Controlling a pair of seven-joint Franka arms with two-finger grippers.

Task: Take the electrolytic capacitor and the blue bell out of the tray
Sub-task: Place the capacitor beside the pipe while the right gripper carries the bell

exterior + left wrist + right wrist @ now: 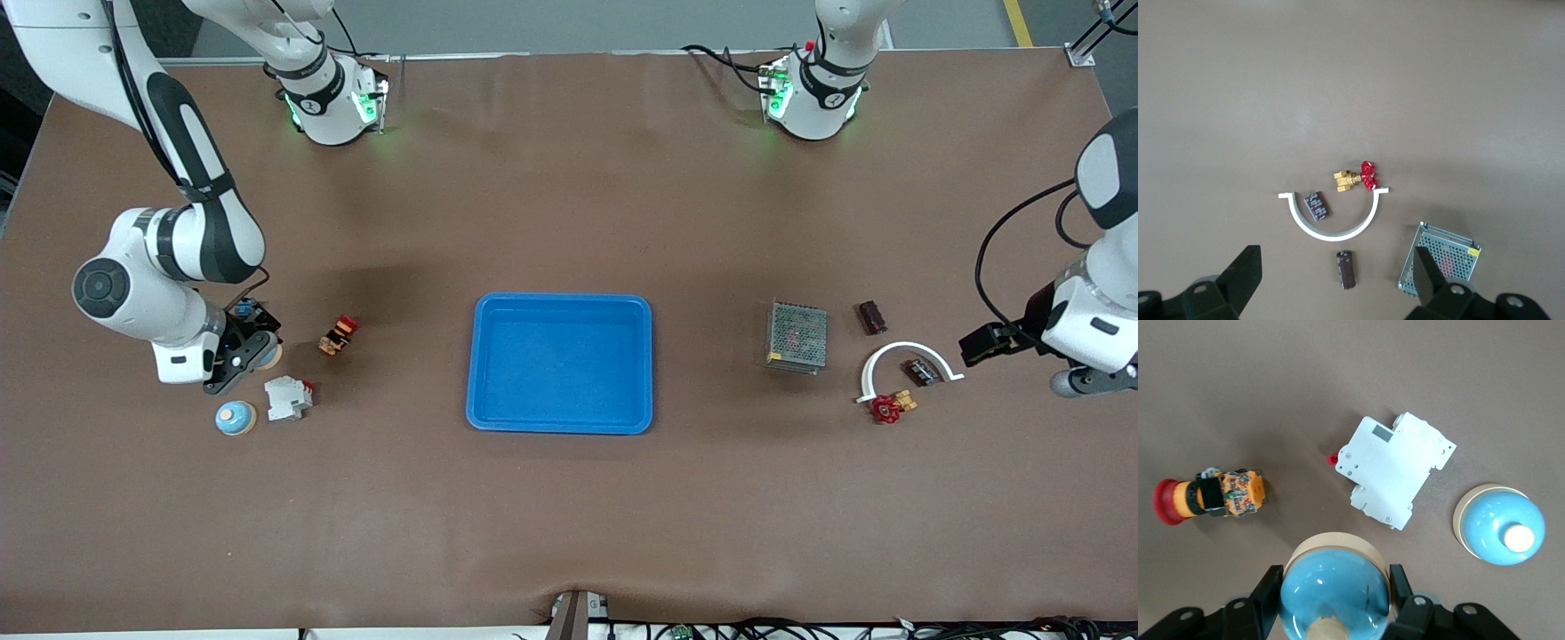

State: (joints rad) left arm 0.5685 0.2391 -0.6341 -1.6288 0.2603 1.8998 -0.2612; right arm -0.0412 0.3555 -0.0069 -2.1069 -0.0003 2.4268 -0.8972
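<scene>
tray (484, 373): glossy blue plastic | table cover (569, 178): matt brown, perhaps paper | bell (1335, 597): glossy blue dome

Brown table (569, 178), bright blue tray (484, 364). Two pale-blue bells with cream knobs and rims (1335, 597) (1500, 524). White breaker (1397, 469), tiny red tab. Orange button (1211, 496) with red cap. White arc (1336, 222), red-handled brass valve (1357, 179), dark capacitors (1347, 269), silver mesh box (1441, 257).

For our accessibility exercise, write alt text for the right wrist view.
The right end effector grips a blue bell between its fingers above the brown table. Below lie a white circuit breaker, a second blue bell and a red-capped push button.
</scene>
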